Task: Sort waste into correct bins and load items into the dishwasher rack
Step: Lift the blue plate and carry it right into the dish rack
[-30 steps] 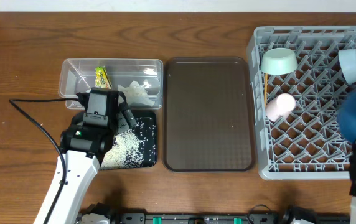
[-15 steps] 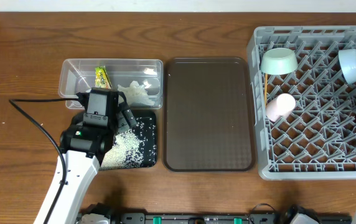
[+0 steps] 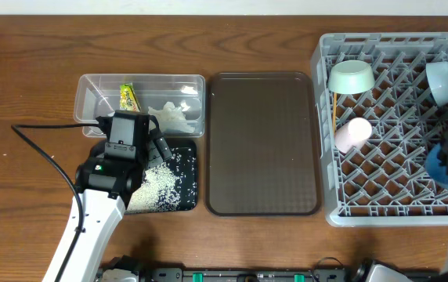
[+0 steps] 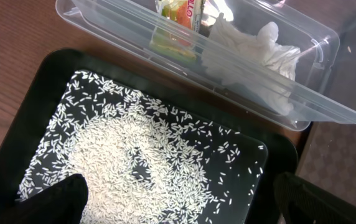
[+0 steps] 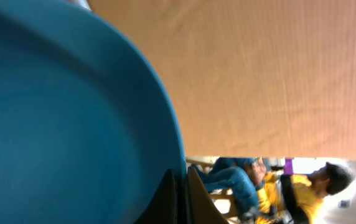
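L hand (image 3: 160, 150) hangs over the black tray (image 3: 190, 157), jaws spread as wide as they go, nothing btwn them. In the wrist view both fingers (image 4: 53, 202) sit at the bottom corners. Rice (image 4: 140, 168) lies below, thick mid-tray w/ strays toward the edges. Can't tell if the tips touch it.

R hand (image 5: 181, 186) is clenched on the rim of the dark blue plate (image 3: 437, 159), which is held over the right side of the rack (image 3: 381, 213). Can't tell whether the plate touches the pegs.

Just behind the black tray is the clear container (image 3: 91, 86), w/ wrapper (image 3: 129, 97) and tissue (image 3: 169, 116) side by side inside. The brown tray (image 3: 263, 141) sits btwn the bins and the rack on the surface (image 3: 20, 78).

In the rack, the pink cup (image 3: 352, 133) lies near the left wall, w/ chopsticks (image 3: 333, 110) beside it. Farther back are the mint-green bowl (image 3: 351, 76) at the left corner and the light blue bowl (image 3: 442, 82) at right.
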Tool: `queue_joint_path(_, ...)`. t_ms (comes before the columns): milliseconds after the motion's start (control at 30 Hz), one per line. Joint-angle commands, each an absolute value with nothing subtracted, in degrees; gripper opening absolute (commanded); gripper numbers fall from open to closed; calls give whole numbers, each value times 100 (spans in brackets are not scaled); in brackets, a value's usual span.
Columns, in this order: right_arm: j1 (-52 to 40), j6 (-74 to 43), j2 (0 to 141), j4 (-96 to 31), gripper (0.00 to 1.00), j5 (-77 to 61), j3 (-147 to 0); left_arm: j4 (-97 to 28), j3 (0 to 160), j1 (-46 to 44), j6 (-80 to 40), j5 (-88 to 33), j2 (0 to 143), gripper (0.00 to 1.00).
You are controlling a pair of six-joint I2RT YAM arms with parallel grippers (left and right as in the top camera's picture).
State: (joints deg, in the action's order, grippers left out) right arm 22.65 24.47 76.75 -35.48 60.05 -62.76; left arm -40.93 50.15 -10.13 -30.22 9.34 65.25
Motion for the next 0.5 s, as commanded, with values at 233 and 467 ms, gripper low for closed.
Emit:
queue_joint_path(233, 2029, 3664, 7959, -3105, 1, 6368, -6292, -4108, 5046, -982, -3076, 945, 6549, 98)
queue_joint_path(467, 2324, 6029, 7911, -1756, 1, 7443, -6292, -4108, 5046, -982, -3076, 945, 6549, 98)
